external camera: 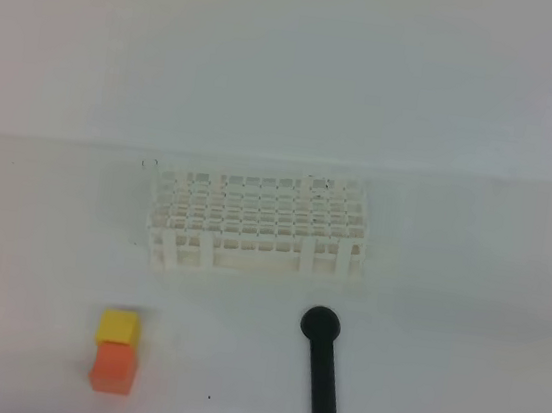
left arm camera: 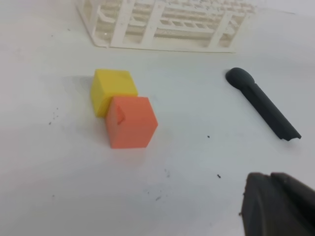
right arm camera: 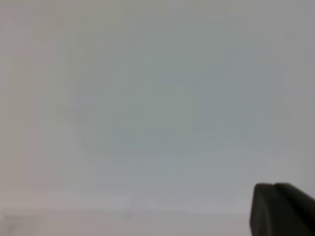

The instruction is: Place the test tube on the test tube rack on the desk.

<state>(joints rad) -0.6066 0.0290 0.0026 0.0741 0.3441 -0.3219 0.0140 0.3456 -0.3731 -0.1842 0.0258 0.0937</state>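
Observation:
The white test tube rack [external camera: 257, 222] stands on the desk [external camera: 462, 330] in the middle of the high view; its front legs [left arm camera: 162, 24] show at the top of the left wrist view. I see no test tube in any view. My left gripper [left arm camera: 276, 206] shows only as dark fingertips pressed together at the lower right of its wrist view, holding nothing, low over the desk in front of the rack. My right gripper [right arm camera: 279, 210] is likewise shut and empty over bare desk. Neither gripper appears in the high view.
A yellow cube [external camera: 118, 327] touches an orange cube [external camera: 114, 367] at the front left of the rack. A black round-headed stick [external camera: 321, 367] lies in front of the rack's right end, also seen as the black stick [left arm camera: 263, 103] in the left wrist view.

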